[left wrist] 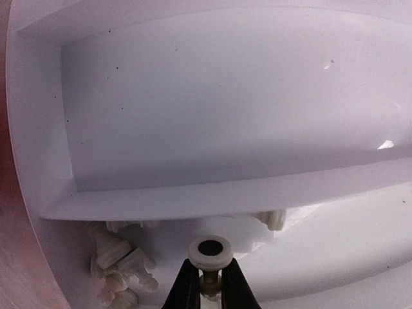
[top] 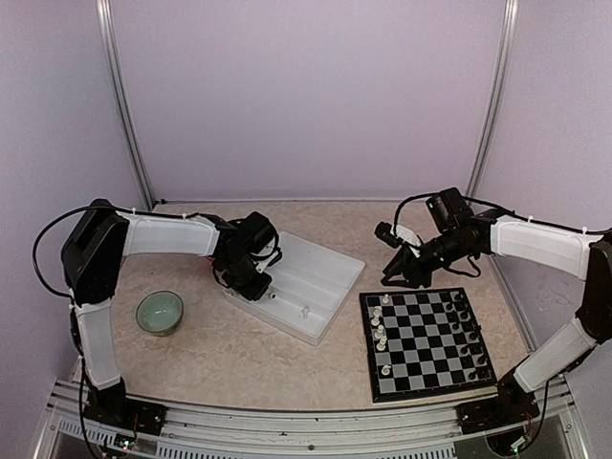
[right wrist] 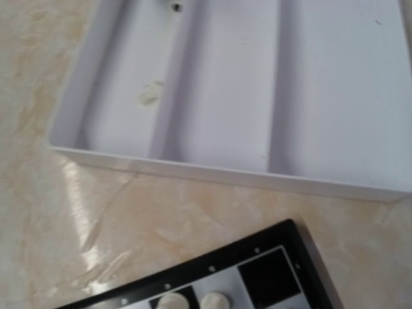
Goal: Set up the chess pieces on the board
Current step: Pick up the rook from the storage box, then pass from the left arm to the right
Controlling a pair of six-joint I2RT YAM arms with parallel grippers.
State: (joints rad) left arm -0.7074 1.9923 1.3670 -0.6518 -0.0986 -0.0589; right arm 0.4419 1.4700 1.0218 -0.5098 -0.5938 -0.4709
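My left gripper [left wrist: 210, 286] is down in the white divided tray [top: 330, 268] and is shut on a white chess piece [left wrist: 210, 253], seen base-on between the black fingertips [left wrist: 187, 290]. Several more white pieces [left wrist: 119, 270] lie heaped in the same tray compartment, and another one [left wrist: 275, 219] lies by the divider. In the top view this gripper [top: 251, 284] is at the tray's near-left end. The board [top: 426, 344] holds white pieces [top: 380, 330] on its left columns and black pieces [top: 464, 330] on its right. My right gripper [top: 394, 273] hovers above the board's far-left corner; its fingers are parted.
A green bowl [top: 159, 312] stands left of the tray. The right wrist view shows the tray's near wall [right wrist: 225, 174], a strip of bare table, the board's corner [right wrist: 296, 244] and two white pieces [right wrist: 215, 301]. Metal posts and purple walls enclose the table.
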